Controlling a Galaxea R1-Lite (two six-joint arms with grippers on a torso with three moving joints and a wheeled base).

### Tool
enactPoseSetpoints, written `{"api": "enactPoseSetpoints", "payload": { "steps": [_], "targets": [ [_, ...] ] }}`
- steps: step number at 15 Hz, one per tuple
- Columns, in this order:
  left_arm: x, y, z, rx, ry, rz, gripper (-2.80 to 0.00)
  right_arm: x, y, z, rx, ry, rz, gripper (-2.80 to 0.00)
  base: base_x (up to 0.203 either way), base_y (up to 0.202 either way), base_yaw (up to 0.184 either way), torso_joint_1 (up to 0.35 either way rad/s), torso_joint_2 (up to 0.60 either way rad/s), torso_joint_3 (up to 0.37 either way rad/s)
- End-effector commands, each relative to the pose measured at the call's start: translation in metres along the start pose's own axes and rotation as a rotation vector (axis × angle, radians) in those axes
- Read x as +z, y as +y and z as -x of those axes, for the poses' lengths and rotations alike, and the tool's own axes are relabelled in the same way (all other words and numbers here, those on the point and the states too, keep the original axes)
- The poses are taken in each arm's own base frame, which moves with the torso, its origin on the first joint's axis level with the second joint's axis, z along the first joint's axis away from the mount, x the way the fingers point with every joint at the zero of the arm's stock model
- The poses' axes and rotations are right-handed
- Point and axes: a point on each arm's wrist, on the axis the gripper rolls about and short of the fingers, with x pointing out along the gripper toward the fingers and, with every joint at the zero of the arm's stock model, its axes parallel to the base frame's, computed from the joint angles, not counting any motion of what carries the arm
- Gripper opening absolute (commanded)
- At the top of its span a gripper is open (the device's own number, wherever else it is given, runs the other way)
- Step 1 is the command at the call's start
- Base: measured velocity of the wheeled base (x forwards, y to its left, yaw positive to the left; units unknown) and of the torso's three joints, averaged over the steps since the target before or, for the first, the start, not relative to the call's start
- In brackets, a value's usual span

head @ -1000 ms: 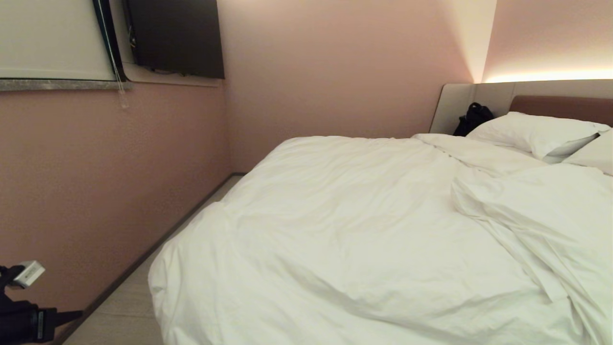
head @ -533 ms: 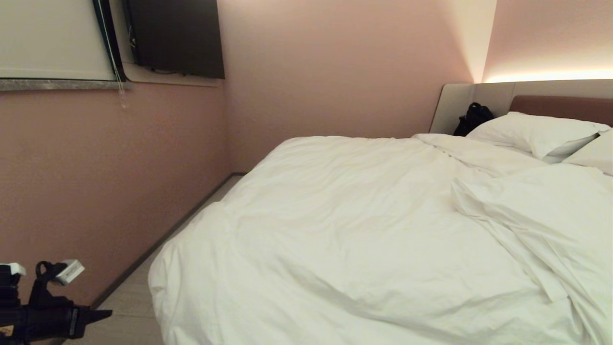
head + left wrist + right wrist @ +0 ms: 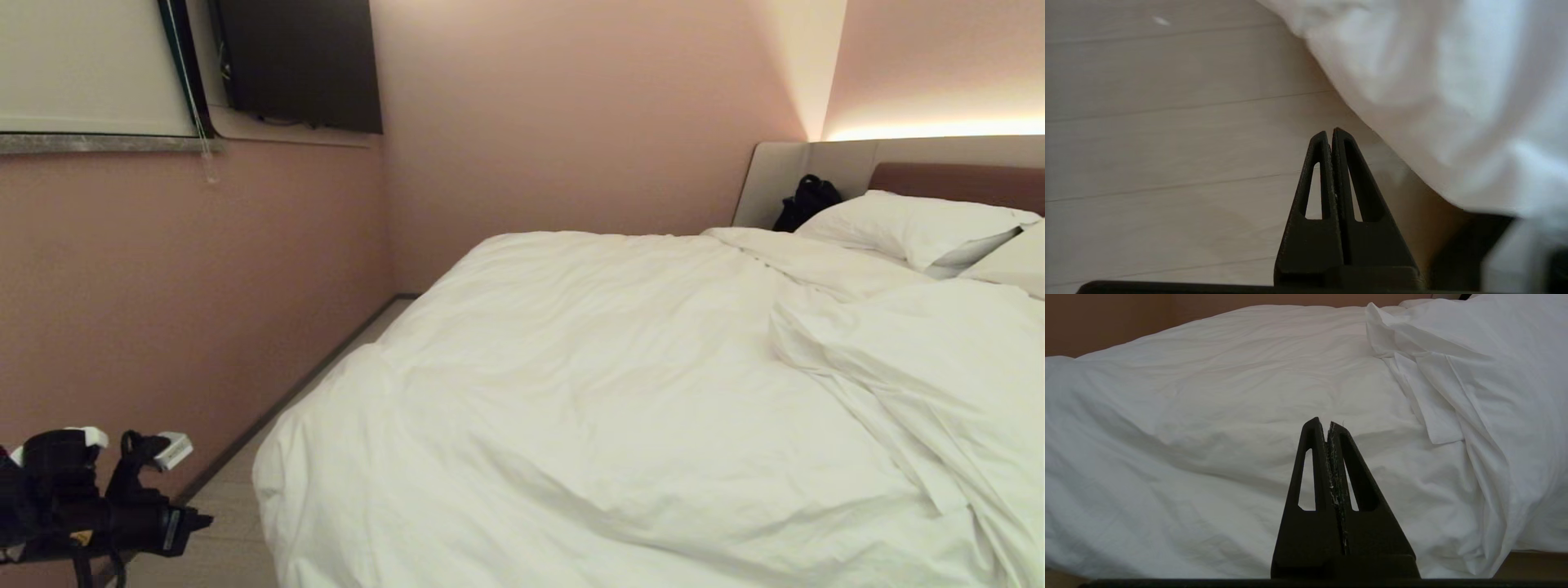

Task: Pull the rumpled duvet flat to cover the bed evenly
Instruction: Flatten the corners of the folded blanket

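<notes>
The duvet (image 3: pixel 620 392) lies heaped over the bed (image 3: pixel 955 175), puffed and creased, with a thick fold bunched on the side toward the pillows (image 3: pixel 906 224). It looks soft and bulky, light for its size, likely to drag and slump rather than slide. A pinch on the hanging corner nearest the floor (image 3: pixel 1167 134) seems the best hold, taking both cover and filling. The left end effector (image 3: pixel 1331 132) hovers over the floor just beside that drooping edge, fingers pressed together, empty. The right end effector (image 3: pixel 1327 424), also closed on nothing, faces the duvet.
</notes>
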Motion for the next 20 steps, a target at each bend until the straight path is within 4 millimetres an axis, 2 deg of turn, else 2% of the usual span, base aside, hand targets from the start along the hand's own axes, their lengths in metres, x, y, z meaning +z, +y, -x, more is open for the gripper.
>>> {"api": "enactPoseSetpoints", "payload": {
  "steps": [1,10,14,20],
  "targets": [
    [0.002,-0.006,-0.01,0.001,0.002,-0.029,-2.8,0.0,0.0,0.0,0.001,0.0,0.0,-2.8,0.0,0.0,0.0,0.0,0.0,0.0],
    [0.019,-0.047,-0.047,0.085,0.048,-0.143,-2.8,0.0,0.0,0.0,0.001,0.0,0.0,-2.8,0.0,0.0,0.0,0.0,0.0,0.0],
    [0.022,-0.062,-0.052,0.062,0.056,-0.182,-2.8,0.0,0.0,0.0,0.001,0.0,0.0,-2.8,0.0,0.0,0.0,0.0,0.0,0.0],
    [0.02,-0.068,-0.045,0.051,0.056,-0.158,-2.8,0.0,0.0,0.0,0.001,0.0,0.0,-2.8,0.0,0.0,0.0,0.0,0.0,0.0]
  ]
}}
